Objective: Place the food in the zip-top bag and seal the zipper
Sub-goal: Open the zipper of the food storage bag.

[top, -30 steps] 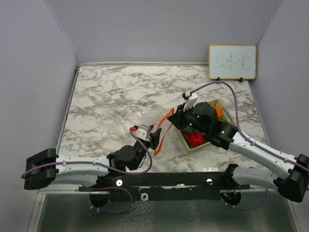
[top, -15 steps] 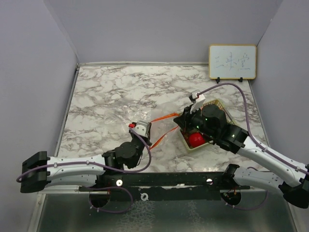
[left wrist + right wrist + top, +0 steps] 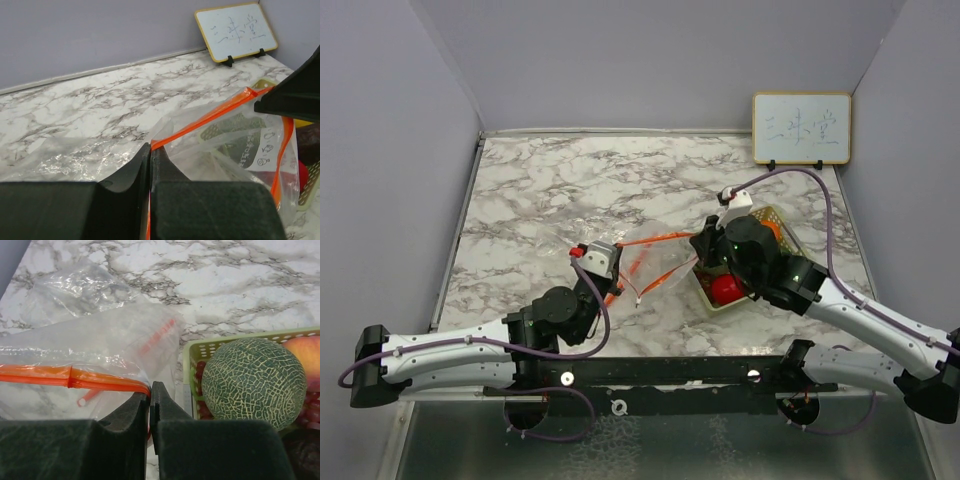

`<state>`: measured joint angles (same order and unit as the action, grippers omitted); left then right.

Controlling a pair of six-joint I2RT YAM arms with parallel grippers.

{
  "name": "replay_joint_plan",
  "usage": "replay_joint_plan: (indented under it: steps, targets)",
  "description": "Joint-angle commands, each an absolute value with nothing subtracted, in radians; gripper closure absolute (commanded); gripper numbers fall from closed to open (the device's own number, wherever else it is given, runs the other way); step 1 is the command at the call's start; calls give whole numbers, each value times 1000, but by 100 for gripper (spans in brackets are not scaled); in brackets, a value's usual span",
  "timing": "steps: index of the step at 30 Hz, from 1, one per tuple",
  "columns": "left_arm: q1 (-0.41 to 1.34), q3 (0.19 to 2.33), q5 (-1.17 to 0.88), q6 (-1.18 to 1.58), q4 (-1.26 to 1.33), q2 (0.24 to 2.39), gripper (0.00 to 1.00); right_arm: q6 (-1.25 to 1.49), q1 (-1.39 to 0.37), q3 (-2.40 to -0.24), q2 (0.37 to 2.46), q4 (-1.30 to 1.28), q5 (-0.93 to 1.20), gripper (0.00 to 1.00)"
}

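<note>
Between the middle of the desk and its right edge, the bag now hangs stretched between the two arms, where a second ago it hung looser with the grippers closer together. The left arm has swung away toward the left edge, drawing the orange zipper out long. The left gripper is pressed together on one end of that strip, and the right gripper pinches the other end just beside the basket. That looks like the mouth being pulled open for loading, though no food is inside yet. The netted melon, round and rough with pale veins, fills the basket beside a smooth peach-coloured fruit and a glossy red apple. The bag is thin, clear, crinkled film that will sag, and the basket is stiff pale green mesh.
</note>
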<state>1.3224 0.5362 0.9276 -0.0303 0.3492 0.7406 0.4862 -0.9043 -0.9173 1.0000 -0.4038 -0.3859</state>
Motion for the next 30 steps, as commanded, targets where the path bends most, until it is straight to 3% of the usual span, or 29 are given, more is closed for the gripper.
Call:
replay_joint_plan:
  steps: [1, 4, 6, 9, 12, 17, 19, 20, 25, 30]
  targets:
    - [1307, 569, 1081, -47, 295, 679, 100, 475, -876, -949, 1037, -554, -691, 93]
    - [1307, 580, 1095, -19, 243, 648, 100, 487, -876, -977, 1074, -591, -733, 88]
    - [1307, 568, 1089, -30, 260, 630, 100, 409, -876, -967, 1071, -522, -646, 80]
    - [1308, 551, 1080, -63, 314, 627, 100, 272, -876, -909, 1024, -306, -266, 65]
    - [1307, 548, 1078, -92, 356, 650, 100, 261, -876, -866, 976, -165, -24, 50]
    - [1307, 562, 1072, -118, 379, 694, 100, 264, -876, -886, 945, -158, 88, 24]
    - [1307, 567, 1079, -131, 382, 704, 100, 280, -876, -886, 912, -160, 93, 4]
    - [1307, 570, 1087, -138, 382, 705, 100, 286, -877, -884, 891, -158, 94, 0]
    - [1307, 596, 1125, -166, 343, 690, 100, 322, -876, -886, 820, -238, 19, 0]
    - [1307, 646, 1151, -179, 258, 654, 100, 441, -876, -927, 827, -474, -293, 0]
